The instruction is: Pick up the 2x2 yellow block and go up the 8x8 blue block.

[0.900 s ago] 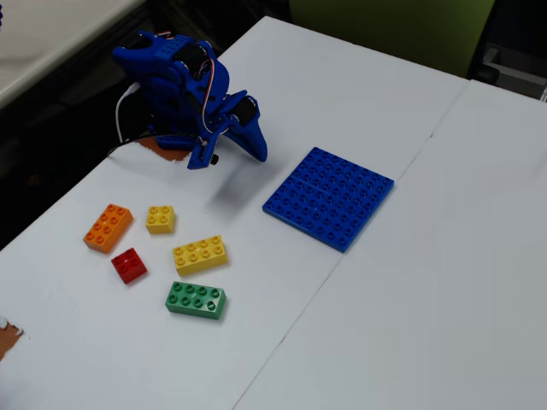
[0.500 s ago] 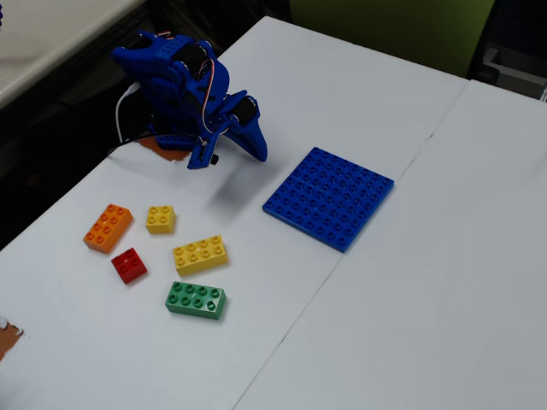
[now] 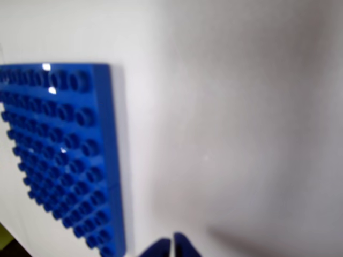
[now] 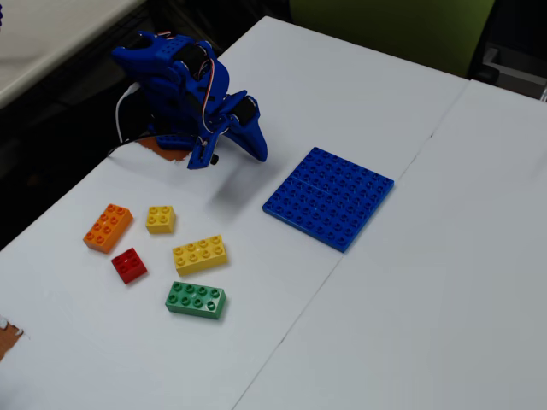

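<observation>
The 2x2 yellow block [image 4: 160, 219] lies on the white table at the left, among other bricks. The 8x8 blue block [image 4: 329, 197] lies flat in the middle of the table; it fills the left part of the wrist view [image 3: 59, 150]. My gripper [image 4: 256, 151] belongs to the blue arm, which is folded low at the back left. It points down toward the table between the bricks and the baseplate. Its blue fingertips [image 3: 185, 247] show at the bottom edge of the wrist view, nearly touching, with nothing between them. The yellow block is out of the wrist view.
A longer yellow 2x4 brick [image 4: 199, 254], an orange brick [image 4: 108, 227], a red brick [image 4: 129, 265] and a green brick [image 4: 196, 300] lie near the small yellow block. A seam [image 4: 342, 256] runs between two table panels. The table's left edge is close to the arm's base.
</observation>
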Controlling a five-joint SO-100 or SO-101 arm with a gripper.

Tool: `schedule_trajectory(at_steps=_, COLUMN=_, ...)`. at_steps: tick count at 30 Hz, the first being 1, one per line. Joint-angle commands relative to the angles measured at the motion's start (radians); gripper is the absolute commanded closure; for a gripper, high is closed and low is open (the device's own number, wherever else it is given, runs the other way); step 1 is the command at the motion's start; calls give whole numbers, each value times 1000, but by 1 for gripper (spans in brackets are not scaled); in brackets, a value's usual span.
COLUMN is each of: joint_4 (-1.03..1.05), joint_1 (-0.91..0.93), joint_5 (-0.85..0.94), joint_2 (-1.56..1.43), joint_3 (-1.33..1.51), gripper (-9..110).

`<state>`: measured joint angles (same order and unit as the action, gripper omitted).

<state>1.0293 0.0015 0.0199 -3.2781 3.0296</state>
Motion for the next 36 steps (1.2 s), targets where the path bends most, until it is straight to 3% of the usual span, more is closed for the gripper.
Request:
schedule_trajectory(at_steps=1, joint_4=-11, joint_1=0, joint_5=-3, joint_2=-43, joint_3=0, gripper=101)
schedule_trajectory(at_steps=13, joint_4=-11, joint_1=0, joint_5=-3, joint_2=-43, joint_3=0, gripper=101)
schedule_trajectory(at_steps=14, joint_4=-11, joint_1=0, joint_5=-3, joint_2=-43, joint_3=0, gripper=94)
schedule_trajectory(at_steps=15, joint_4=-11, joint_1=0, joint_5=-3, joint_2=-43, joint_3=0, gripper=80)
schedule_trajectory(at_steps=17, joint_4=-11, joint_1=0, joint_5=-3, joint_2=-43, joint_3=0, gripper=32)
schedule_trajectory(at_steps=18, joint_4=-11, joint_1=0, joint_5=-3, joint_2=-43, joint_3=0, gripper=19)
schedule_trajectory(at_steps=22, joint_4=-11, joint_1=-11, joint_5=15, joint_2=-43, joint_3=0, gripper=10)
schedule_trajectory(at_steps=28, joint_4=-11, joint_1=-11, joint_5=25, joint_2=-43, joint_3=0, gripper=8)
schedule_trajectory(at_steps=30, joint_4=-23, joint_1=-9, joint_5=115, joint_2=-43, joint_3=3, gripper=13)
schedule_trajectory(at_steps=33, joint_4=-118, joint_1=8, joint_5=531, joint_2=-43, joint_3=69, gripper=30)
schedule_trajectory(at_steps=35, joint_4=-186, joint_1=11, joint_5=716, joint_2=-43, joint_3=115, gripper=39)
schedule_trajectory(at_steps=36, joint_4=-193, joint_1=17, joint_5=887, joint_2=-43, joint_3=115, gripper=49)
